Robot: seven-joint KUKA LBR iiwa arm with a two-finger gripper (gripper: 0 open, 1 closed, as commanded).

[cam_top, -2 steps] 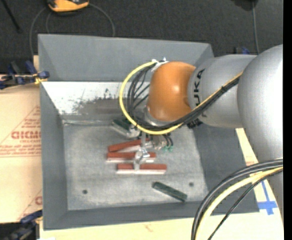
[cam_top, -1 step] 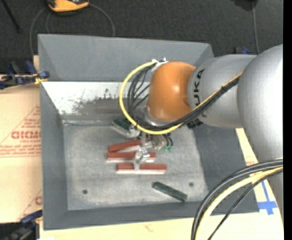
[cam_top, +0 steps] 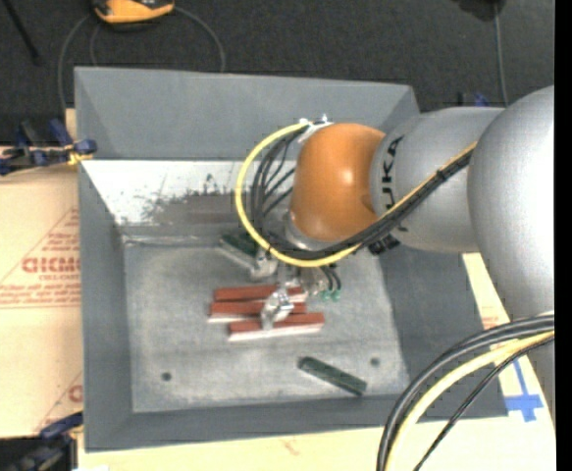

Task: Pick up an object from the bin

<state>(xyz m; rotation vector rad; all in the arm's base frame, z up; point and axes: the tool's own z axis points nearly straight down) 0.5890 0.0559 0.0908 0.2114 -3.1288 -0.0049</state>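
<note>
My gripper (cam_top: 278, 305) hangs low in the middle of the bin, its metal fingertips right on top of three flat red-brown bars with pale edges (cam_top: 241, 304). The three bars lie side by side, running left to right across the bin floor. The fingertips sit at the bars' right half; whether they touch or grip them I cannot tell. A small dark green bar (cam_top: 333, 375) lies loose on the floor toward the front right, well apart from the gripper. A dark green piece (cam_top: 236, 244) shows just behind the gripper, partly hidden by the arm's cables.
The arm with its orange cover and yellow cable loop reaches in from the right and hides the back right of the bin. Bare grey floor lies to the left of the bars and along the front.
</note>
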